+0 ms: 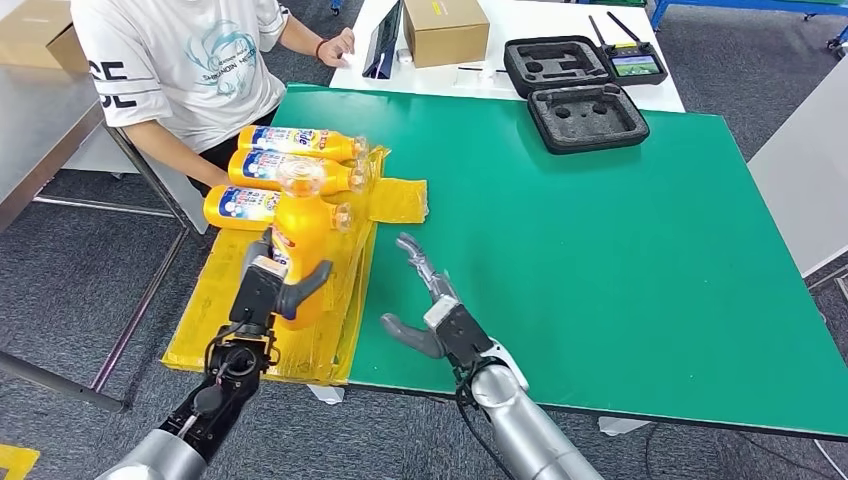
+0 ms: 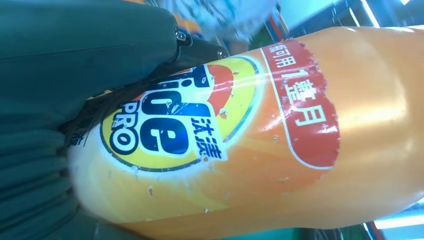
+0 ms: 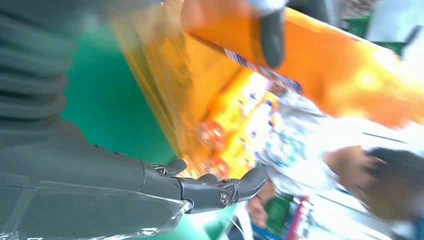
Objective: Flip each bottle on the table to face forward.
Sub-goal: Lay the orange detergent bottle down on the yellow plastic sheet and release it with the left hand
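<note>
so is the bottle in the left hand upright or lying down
Upright: the bottle stands with its cap on top in the left hand, while three bottles behind it lie flat.

My left hand (image 1: pixel 268 290) grips an upright orange bottle (image 1: pixel 303 250), clear cap up, over the yellow plastic sheet (image 1: pixel 340 300) at the green counter (image 1: pixel 600 250) edge, about 9 o'clock. Three more bottles (image 1: pixel 290 172) lie on their sides on the sheet just behind it, at 11 o'clock, caps pointing right. My right hand (image 1: pixel 430 310) hovers empty over the counter at 6 o'clock, fingers spread and extended forward, just right of the sheet. Person in a white shirt (image 1: pixel 190 60) sits at 11 o'clock. Black foam cases (image 1: pixel 585 115) and a cardboard box (image 1: pixel 445 30) at 12–1 o'clock.
</note>
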### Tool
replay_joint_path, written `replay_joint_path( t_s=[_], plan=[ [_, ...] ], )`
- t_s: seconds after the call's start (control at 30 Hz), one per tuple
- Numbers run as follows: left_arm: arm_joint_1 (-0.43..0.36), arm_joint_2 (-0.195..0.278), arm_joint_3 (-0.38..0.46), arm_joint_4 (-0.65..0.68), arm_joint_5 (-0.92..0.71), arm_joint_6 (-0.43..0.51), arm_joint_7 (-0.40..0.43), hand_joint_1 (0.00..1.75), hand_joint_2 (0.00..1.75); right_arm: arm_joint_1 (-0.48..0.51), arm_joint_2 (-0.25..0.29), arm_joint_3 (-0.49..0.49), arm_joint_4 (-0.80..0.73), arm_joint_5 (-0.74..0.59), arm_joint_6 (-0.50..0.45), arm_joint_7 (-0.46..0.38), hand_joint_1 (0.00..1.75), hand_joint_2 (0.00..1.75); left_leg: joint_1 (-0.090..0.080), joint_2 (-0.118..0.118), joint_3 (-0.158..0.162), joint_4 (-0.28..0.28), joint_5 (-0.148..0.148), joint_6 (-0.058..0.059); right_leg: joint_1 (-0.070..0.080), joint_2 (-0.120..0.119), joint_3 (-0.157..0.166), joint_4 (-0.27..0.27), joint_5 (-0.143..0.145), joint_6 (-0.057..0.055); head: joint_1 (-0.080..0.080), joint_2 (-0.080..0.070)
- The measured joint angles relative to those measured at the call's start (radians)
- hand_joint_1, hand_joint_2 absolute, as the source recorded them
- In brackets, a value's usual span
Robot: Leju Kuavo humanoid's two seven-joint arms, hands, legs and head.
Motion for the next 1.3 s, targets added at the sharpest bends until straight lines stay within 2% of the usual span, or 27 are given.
replay_joint_path(
  t_s=[0.17,0.3,0.47,0.6,0.7,0.8,1.1,1.3],
  plan=[
    [0.01,0.026,0.052,-0.005,-0.12,0.08,0.033,1.75,1.75,0.069,-0.028,-0.004,-0.215,-0.046,-0.04,-0.035,0.0,0.0,0.0,0.0,0.0,0.0,0.0,0.0,0.0,0.0,0.0,0.0,0.0,0.0,0.0,0.0],
    [0.009,0.061,0.08,-0.006,-0.204,0.068,0.072,1.75,1.75,0.093,-0.044,-0.002,-0.373,-0.097,-0.066,-0.036,0.0,0.0,0.001,0.001,0.0,0.0,0.0,0.0,0.001,0.0,0.0,0.0,0.0,0.0,0.0,0.0],
    [0.009,0.076,0.096,-0.006,-0.222,0.062,0.077,1.75,1.75,0.105,-0.058,0.006,-0.456,-0.113,-0.073,-0.033,0.0,0.0,0.001,0.0,0.0,0.0,0.0,0.0,0.001,0.0,0.0,0.0,0.0,0.0,0.0,0.0],
    [-0.012,0.093,0.089,0.013,-0.333,0.009,0.149,1.75,1.75,0.112,-0.058,0.009,-0.512,-0.202,-0.075,-0.043,0.0,1.75,0.0,0.0,0.0,0.0,0.0,0.0,0.0,0.0,0.0,0.0,0.0,0.0,0.0,0.0],
    [-0.056,0.12,0.055,0.08,-0.467,-0.067,0.19,1.75,1.75,0.109,-0.055,0.014,-0.549,-0.244,-0.087,-0.045,0.0,1.75,0.0,0.0,0.0,0.0,0.0,0.0,0.001,0.0,0.0,0.0,0.0,0.0,0.0,0.0],
    [-0.099,0.135,0.007,0.166,-0.55,-0.13,0.193,1.75,1.75,0.101,-0.048,0.03,-0.545,-0.233,-0.104,-0.042,0.0,1.75,0.001,0.001,0.001,0.0,0.0,0.0,0.001,0.0,0.0,0.0,0.0,0.0,0.0,0.0],
    [-0.236,0.14,-0.138,0.336,-0.682,-0.327,0.208,1.75,1.75,0.048,-0.021,0.085,-0.386,-0.239,-0.099,-0.044,0.0,1.75,0.001,0.0,0.004,-0.001,0.0,0.0,0.001,0.0,0.005,0.0,0.0,-0.001,0.0,0.0],
    [-0.307,0.139,-0.201,0.438,-0.725,-0.375,0.209,1.75,1.75,0.038,-0.003,0.115,-0.322,-0.233,-0.09,-0.045,0.0,1.75,0.002,0.0,0.007,-0.001,0.001,-0.001,0.002,0.0,0.006,0.0,0.002,-0.003,0.0,0.0]
  ],
)
